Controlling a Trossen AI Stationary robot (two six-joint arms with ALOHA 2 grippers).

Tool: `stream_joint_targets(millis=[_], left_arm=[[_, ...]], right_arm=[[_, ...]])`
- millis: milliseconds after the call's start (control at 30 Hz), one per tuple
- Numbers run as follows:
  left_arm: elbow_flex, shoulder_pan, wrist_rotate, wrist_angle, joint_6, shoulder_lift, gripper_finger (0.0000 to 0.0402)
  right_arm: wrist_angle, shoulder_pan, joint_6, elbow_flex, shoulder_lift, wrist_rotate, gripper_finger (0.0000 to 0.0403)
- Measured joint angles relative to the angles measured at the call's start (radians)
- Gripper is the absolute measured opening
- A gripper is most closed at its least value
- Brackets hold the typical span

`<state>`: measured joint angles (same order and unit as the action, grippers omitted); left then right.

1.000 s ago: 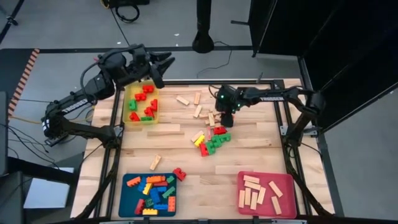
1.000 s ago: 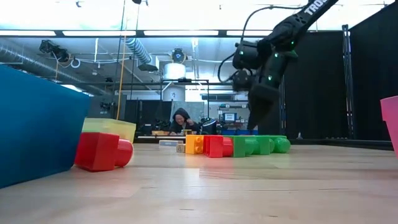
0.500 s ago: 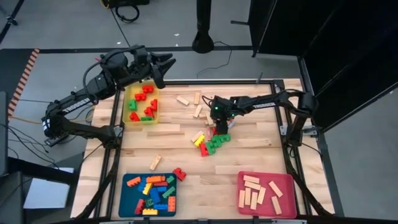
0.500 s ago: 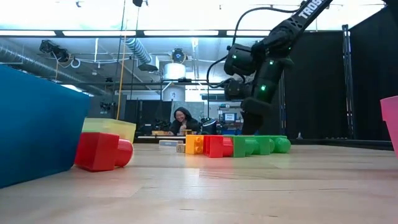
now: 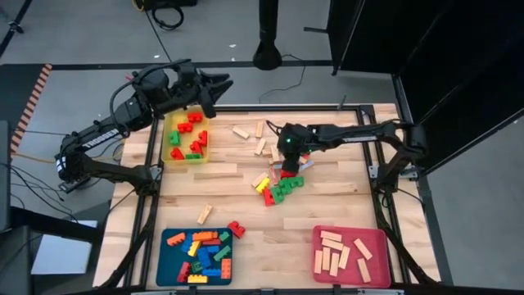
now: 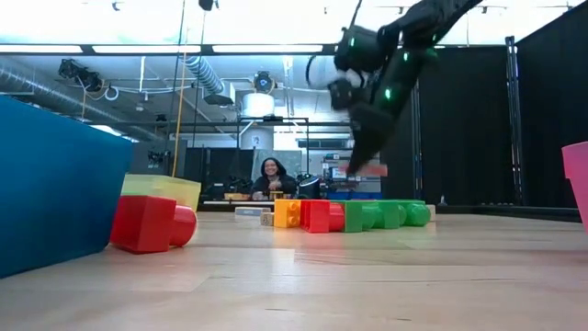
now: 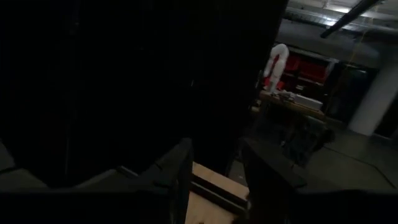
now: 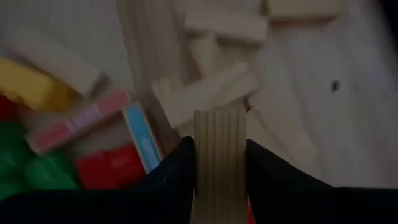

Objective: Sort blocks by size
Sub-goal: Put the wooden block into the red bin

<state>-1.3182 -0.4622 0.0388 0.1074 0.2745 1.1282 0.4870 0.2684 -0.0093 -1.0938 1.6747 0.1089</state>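
Note:
My right gripper [image 5: 288, 166] hangs over the middle of the table, above a pile of red, green and yellow studded blocks [image 5: 278, 188]. It is shut on a pale wooden bar [image 8: 219, 134], which looks reddish from the side in the low view [image 6: 370, 170]. More wooden bars [image 5: 260, 147] lie flat on the table just beyond the pile. My left gripper [image 5: 217, 86] is raised past the far edge of the yellow tray [image 5: 168, 141]. It points level and is open, with nothing between its fingers [image 7: 180, 174]. My right gripper pinches the wooden bar by two opposite sides [image 8: 202, 155] between its two fingers. The fingers slant down from the table's right side. The bar's free end sticks out past the fingertips. It is lifted clear of the blocks and the table [image 6: 370, 170].
The yellow tray holds red and green blocks. A blue tray [image 5: 166, 262] of mixed studded blocks stands at the near left, and a pink tray [image 5: 385, 246] of wooden bars at the near right. Loose bars [image 5: 205, 214] [image 5: 217, 171] and a red brick [image 5: 237, 229] lie between them.
My right gripper swung toward the table's left and dipped down to the bars beside the pile. It then rose with the wooden bar between its fingers. The bar is now clear of the table. The pile has stayed in place.

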Motion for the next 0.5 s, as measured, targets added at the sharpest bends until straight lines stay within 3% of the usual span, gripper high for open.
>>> stream_joint_targets(millis=[167,300,500], left_arm=[[0.0,0.0,0.045,0.0,0.032,-0.003,0.0145],[0.0,0.0,0.147,-0.014,0.02,-0.032,0.0145],[0.0,0.0,0.325,-0.013,0.012,-0.109,0.0145]], right_arm=[[0.075,-0.017,0.036,-0.071,-0.119,-0.003,0.0118],[0.146,-0.087,0.057,-0.082,-0.245,-0.065,0.0118],[0.389,-0.359,0.364,-0.082,-0.361,-0.144,0.0118]])
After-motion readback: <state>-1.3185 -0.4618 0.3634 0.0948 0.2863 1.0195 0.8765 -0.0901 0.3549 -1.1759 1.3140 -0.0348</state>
